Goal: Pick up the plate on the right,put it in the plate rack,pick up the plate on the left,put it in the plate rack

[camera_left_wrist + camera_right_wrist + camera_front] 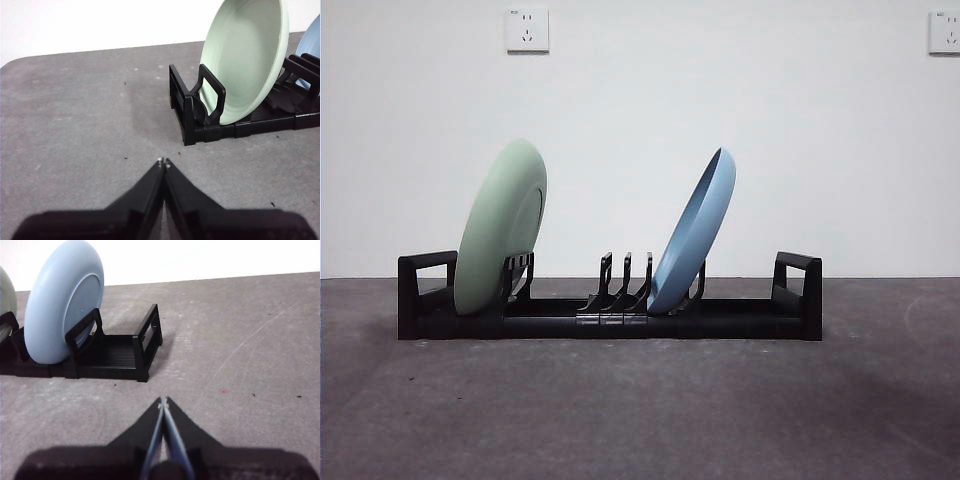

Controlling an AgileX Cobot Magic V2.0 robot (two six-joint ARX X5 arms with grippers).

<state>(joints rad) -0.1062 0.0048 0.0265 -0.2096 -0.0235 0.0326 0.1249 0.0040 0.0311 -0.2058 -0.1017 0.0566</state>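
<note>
The long black plate rack [740, 318] stands across the middle of the table. A pale green plate [500, 228] leans upright in its left end slots, and a light blue plate [695, 232] leans in slots right of centre. My left gripper [163, 162] is shut with nothing in it, hovering over bare table short of the rack's left handle [207, 97], where the green plate [245, 55] shows. My right gripper [163, 401] is also shut and holds nothing, back from the rack's right end [145, 342] and the blue plate [60, 305]. Neither arm appears in the front view.
Grey table surface [640, 420] lies all around the rack. A white wall with two power sockets [527, 30] stands behind. Three unused divider prongs [620, 285] rise between the two plates.
</note>
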